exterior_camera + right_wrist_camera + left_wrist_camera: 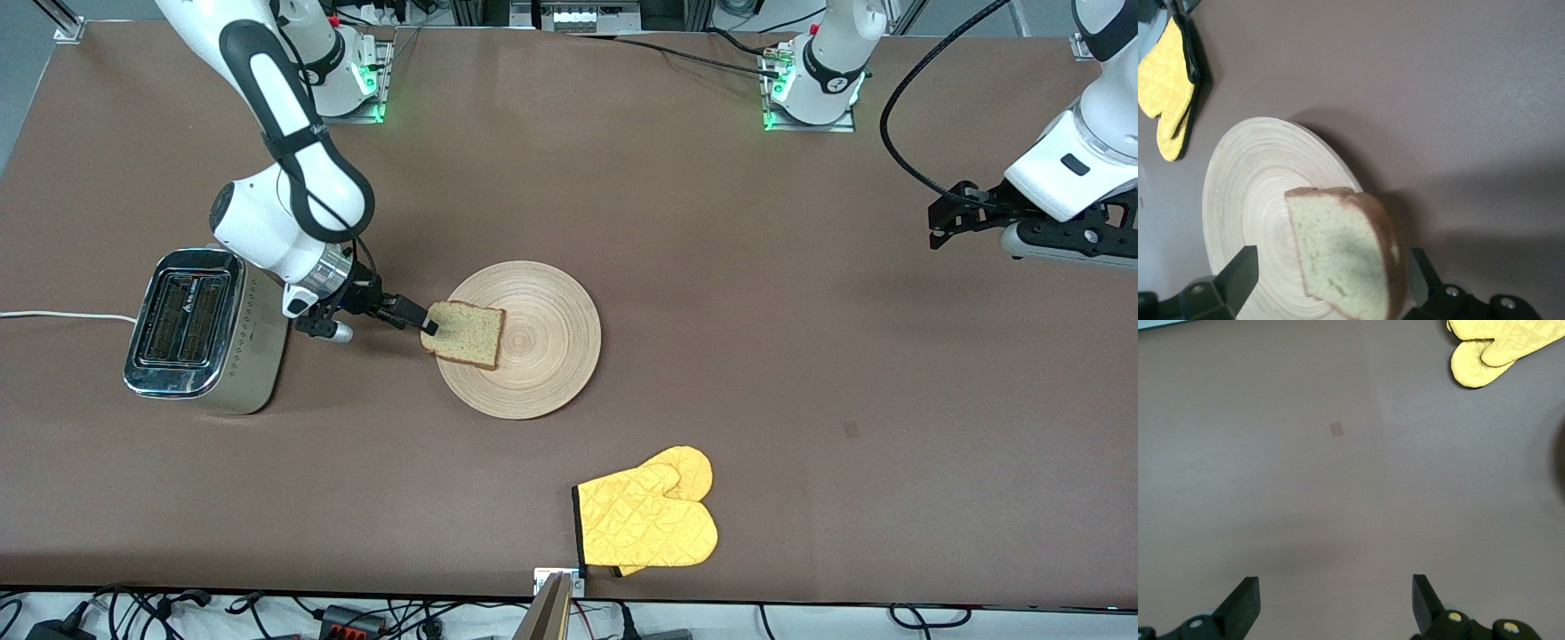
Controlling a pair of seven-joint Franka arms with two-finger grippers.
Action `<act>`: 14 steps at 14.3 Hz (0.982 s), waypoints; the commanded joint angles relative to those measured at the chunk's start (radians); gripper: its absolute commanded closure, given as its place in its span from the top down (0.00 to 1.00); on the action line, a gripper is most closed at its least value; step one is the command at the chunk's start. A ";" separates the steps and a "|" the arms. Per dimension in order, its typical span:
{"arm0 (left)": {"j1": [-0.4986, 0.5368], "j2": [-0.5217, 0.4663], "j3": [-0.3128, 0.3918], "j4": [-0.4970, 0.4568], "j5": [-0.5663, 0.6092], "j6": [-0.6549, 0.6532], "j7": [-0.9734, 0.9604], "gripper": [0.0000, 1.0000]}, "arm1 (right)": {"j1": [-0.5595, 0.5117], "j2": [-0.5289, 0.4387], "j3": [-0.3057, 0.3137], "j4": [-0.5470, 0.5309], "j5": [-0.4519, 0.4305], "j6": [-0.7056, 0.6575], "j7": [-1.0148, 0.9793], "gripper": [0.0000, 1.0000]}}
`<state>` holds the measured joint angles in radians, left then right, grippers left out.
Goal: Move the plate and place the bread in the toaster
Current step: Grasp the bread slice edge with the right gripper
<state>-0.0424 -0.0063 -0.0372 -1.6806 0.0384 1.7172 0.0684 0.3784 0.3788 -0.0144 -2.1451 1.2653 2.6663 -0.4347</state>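
Note:
The round pale-wood plate (544, 356) lies mid-table, beside the toaster (200, 329) at the right arm's end. The bread (464, 333) rests on the plate's rim nearest the toaster and lies flat. My right gripper (428, 324) is low at that rim and open, reaching in from the toaster's side. In the right wrist view the bread (1338, 240) lies between the spread fingers of the right gripper (1331, 265), close against one finger (1419, 270), over the plate (1251, 180). My left gripper (935, 227) waits open over bare table at the left arm's end, seen open (1335, 588) in its own view.
A yellow oven mitt (649, 520) lies near the table edge closest to the front camera, nearer than the plate; it also shows in both wrist views (1491, 350) (1168, 87). The toaster's white cord (53, 315) runs off the table end.

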 commanded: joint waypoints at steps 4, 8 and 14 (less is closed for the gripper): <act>-0.004 0.014 0.005 0.027 -0.008 -0.013 0.022 1.00 | 0.036 0.032 0.002 -0.009 0.103 0.079 -0.188 1.00; -0.004 0.014 0.005 0.027 -0.008 -0.019 0.022 1.00 | 0.043 0.041 0.004 -0.006 0.105 0.104 -0.191 0.98; -0.002 0.016 0.005 0.027 -0.008 -0.021 0.022 1.00 | 0.045 0.049 0.004 -0.004 0.106 0.098 -0.243 0.72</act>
<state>-0.0425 -0.0025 -0.0374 -1.6788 0.0384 1.7152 0.0701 0.4163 0.4273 -0.0122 -2.1453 1.3322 2.7450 -0.6242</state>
